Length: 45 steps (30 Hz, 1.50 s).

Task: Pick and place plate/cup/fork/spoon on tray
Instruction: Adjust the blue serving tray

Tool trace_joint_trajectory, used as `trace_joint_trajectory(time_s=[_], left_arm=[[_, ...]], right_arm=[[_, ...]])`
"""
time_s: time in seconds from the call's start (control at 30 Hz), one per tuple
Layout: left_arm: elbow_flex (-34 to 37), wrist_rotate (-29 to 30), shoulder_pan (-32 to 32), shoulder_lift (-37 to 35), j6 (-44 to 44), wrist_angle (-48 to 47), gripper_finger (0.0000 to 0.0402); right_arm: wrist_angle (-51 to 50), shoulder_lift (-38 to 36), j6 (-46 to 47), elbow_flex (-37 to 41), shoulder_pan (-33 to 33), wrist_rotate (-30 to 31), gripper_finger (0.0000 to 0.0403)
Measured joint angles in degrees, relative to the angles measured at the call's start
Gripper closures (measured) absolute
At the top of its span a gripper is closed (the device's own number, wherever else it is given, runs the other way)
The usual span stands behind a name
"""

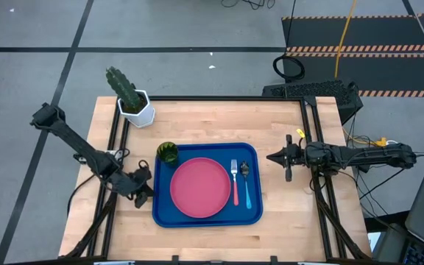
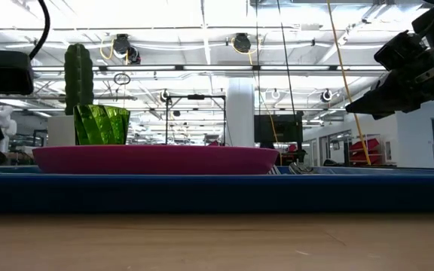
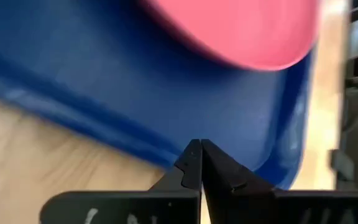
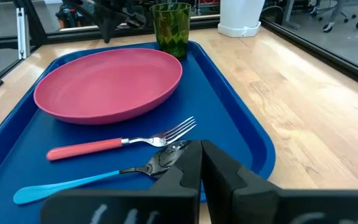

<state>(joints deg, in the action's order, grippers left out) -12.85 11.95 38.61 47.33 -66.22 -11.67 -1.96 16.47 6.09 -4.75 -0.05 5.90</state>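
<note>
The blue tray (image 1: 164,213) lies at the table's middle. On it rest the pink-red plate (image 1: 199,187), the green cup (image 1: 167,152) at its far left corner, the pink-handled fork (image 1: 235,184) and the blue-handled spoon (image 1: 246,184) to the plate's right. My left gripper (image 1: 148,188) is shut and empty just off the tray's left rim (image 3: 92,118). My right gripper (image 1: 271,157) is shut and empty, raised a little to the right of the tray. In the right wrist view the plate (image 4: 110,84), cup (image 4: 171,28), fork (image 4: 123,142) and spoon (image 4: 98,175) all show.
A white hexagonal pot with a cactus (image 1: 132,103) stands at the table's far left. Black rails run along the table's left, far and right edges (image 1: 311,140). Bare wood lies near the front edge (image 1: 219,243) and to the tray's right.
</note>
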Motion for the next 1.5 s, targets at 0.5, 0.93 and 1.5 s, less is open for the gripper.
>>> trace_joint_trajectory(time_s=[0.5,0.93,1.5], left_arm=[[-5.89,0.08,-0.33,0.37,-3.27,-17.16,0.0401],[-5.89,-3.39,-2.15,8.08,-4.7,-15.15,0.0401],[-5.89,-3.62,-5.96,14.26,1.22,-9.71,0.0401]], right_arm=[[0.0,-0.01,-0.79,0.0,0.0,-0.05,0.0403],[0.0,-0.02,-0.4,0.02,0.0,-0.05,0.0403],[0.0,-0.02,0.3,0.04,0.02,-0.21,0.0403]])
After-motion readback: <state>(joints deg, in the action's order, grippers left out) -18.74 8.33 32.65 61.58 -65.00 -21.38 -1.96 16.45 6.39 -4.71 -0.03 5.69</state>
